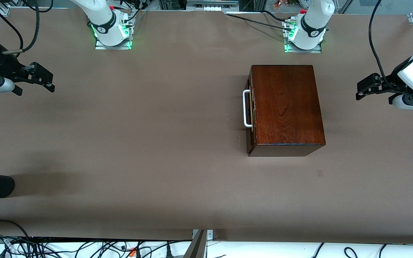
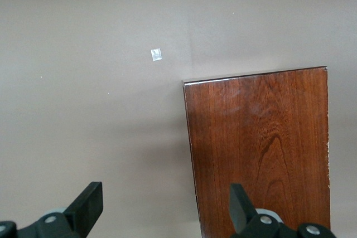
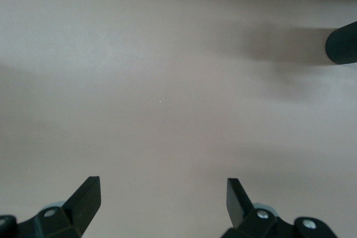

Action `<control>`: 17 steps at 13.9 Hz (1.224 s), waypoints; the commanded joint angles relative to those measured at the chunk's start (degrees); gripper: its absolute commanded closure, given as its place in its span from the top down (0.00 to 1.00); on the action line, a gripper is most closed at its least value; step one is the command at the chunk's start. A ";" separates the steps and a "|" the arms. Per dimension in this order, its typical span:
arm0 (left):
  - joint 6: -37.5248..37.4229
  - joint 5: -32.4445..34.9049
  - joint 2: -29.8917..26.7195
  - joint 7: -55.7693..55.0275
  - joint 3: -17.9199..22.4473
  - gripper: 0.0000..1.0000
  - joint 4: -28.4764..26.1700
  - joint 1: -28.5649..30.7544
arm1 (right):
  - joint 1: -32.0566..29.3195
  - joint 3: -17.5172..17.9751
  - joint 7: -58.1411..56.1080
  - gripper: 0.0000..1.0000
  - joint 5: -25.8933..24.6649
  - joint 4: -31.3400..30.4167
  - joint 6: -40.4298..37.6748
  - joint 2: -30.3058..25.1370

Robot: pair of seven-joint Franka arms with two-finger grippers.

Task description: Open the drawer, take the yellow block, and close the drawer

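Nearest the front camera lies bare brown table (image 1: 156, 200); farther up, toward the left arm's end, sits the wooden box (image 1: 285, 107) with its drawer (image 1: 251, 111) fully shut. No yellow block shows — presumably it is inside.

The drawer's front and white bar handle (image 1: 246, 108) face the right arm's end of the table. The handle's long axis runs from the bases toward the front camera; the drawer should slide out toward the right arm's end.

To open it well, a gripper should close across the bar's middle and pull straight along the slide — off-centre pulling may twist the box.

Both arms wait well apart from the box: the left gripper (image 1: 362, 89) beside its plain side, fingers spread; the right gripper (image 1: 47, 79) over bare table, fingers spread.
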 commanded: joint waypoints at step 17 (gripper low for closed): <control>0.64 0.42 -1.05 -1.37 -1.90 1.00 -0.98 0.21 | -0.47 -0.23 0.21 1.00 0.47 0.64 -1.10 0.10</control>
